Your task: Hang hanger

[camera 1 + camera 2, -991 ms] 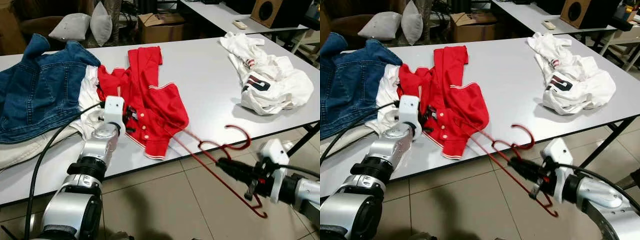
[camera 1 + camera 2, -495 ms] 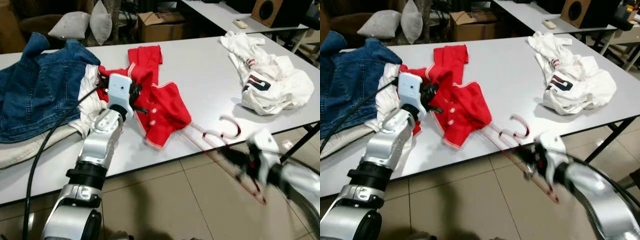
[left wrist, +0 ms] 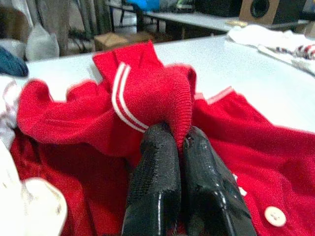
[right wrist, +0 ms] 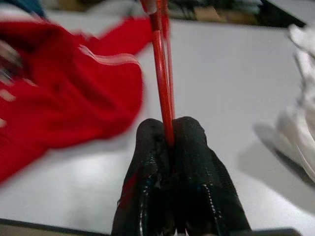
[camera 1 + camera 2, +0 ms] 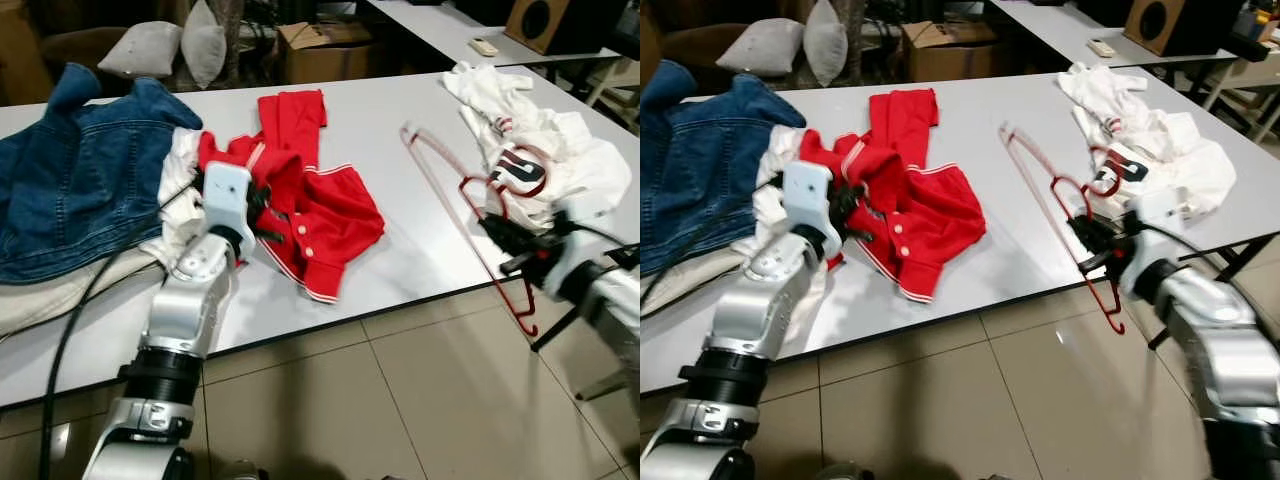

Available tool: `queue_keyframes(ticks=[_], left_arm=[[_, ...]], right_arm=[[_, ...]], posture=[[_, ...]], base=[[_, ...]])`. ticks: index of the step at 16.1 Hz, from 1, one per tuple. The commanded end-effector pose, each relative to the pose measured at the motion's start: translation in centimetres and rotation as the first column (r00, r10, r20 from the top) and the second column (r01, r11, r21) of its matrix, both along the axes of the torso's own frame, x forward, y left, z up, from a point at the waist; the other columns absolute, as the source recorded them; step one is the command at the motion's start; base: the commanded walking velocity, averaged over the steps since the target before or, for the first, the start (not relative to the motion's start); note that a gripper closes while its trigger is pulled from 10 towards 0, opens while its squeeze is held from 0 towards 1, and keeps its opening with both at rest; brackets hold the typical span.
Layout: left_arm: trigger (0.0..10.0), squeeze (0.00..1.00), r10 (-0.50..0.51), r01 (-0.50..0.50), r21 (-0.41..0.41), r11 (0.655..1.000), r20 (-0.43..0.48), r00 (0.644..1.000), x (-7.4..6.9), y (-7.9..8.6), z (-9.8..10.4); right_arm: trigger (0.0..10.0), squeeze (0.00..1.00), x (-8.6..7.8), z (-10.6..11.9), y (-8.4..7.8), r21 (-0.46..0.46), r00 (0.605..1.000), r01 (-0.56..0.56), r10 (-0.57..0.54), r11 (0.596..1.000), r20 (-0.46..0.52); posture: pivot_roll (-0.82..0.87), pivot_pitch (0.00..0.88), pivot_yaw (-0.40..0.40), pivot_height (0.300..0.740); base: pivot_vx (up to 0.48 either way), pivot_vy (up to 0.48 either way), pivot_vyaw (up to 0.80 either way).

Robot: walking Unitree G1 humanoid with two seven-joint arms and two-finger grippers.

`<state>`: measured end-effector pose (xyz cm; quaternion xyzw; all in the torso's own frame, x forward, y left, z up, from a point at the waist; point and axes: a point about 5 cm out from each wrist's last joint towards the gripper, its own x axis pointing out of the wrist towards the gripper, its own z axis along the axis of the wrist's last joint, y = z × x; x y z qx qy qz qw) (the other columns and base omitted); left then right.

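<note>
The red hanger [image 5: 470, 215], clamped in the right pincer [image 5: 505, 238], has been swung up off the front counter [image 5: 400, 130] edge, apart from the red shirt [image 5: 310, 215] pinched shut in the left pincer [image 5: 262, 222], so threading is judged pending

A white table [image 5: 400, 215] stood on a tiled floor [image 5: 400, 400]. On it lay a denim jacket [image 5: 80, 180], a red jersey [image 5: 310, 210] and a white garment [image 5: 545, 160].

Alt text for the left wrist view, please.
The left gripper is shut on a fold of the red jacket's ribbed, white-striped cuff, above the white table. A white button shows on the jacket near the fingers; white clothing lies farther back.
</note>
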<state>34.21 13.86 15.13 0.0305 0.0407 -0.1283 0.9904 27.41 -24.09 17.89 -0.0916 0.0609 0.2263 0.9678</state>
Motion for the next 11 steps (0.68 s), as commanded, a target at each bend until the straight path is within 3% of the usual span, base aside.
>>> queue_keyframes(ticks=[1, 3, 5, 9, 11], left_arm=[[0.0, 0.00, -0.017, 0.017, 0.019, 1.000, 0.002, 1.000, -0.1, -0.9, 0.3], [0.0, 0.00, -0.018, 0.018, 0.016, 1.000, 0.002, 1.000, -0.1, -1.3, 0.3], [0.0, 0.00, -0.002, 0.002, -0.005, 1.000, 0.029, 1.000, 0.0, -1.3, 0.9], [0.0, 0.00, -0.012, 0.019, -0.045, 0.999, 0.141, 0.990, -0.1, -1.6, 3.4], [0.0, 0.00, -0.015, 0.023, -0.053, 0.998, 0.150, 0.989, -0.1, -1.9, 3.7]], right_arm=[[10.0, 0.00, -1.0, 1.5, 0.2, 0.052, 0.996, -0.083, 0.081, 0.995, 0.029], [10.0, 0.00, -3.0, 1.8, 1.5, 0.113, 0.967, -0.252, 0.255, 0.961, -0.015], [10.0, 0.00, -4.2, 0.9, 2.3, 0.140, 0.928, -0.345, 0.360, 0.928, -0.098], [10.0, 0.00, -4.7, -0.8, 3.0, 0.180, 0.886, -0.357, 0.393, 0.917, -0.246], [10.0, 0.00, -5.0, -1.0, 3.3, 0.195, 0.864, -0.390, 0.431, 0.900, -0.260]], posture=[[-0.07, 0.000, -0.030, 0.740], [-0.08, 0.000, -0.025, 0.740], [-0.08, 0.000, -0.025, 0.740], [-0.07, 0.000, -0.043, 0.740], [-0.06, 0.000, -0.051, 0.740]], base=[[0.000, 0.000, 0.00], [0.000, 0.000, 0.00], [0.000, 0.000, 0.00], [0.000, 0.000, 0.00], [0.000, 0.000, 0.00]])
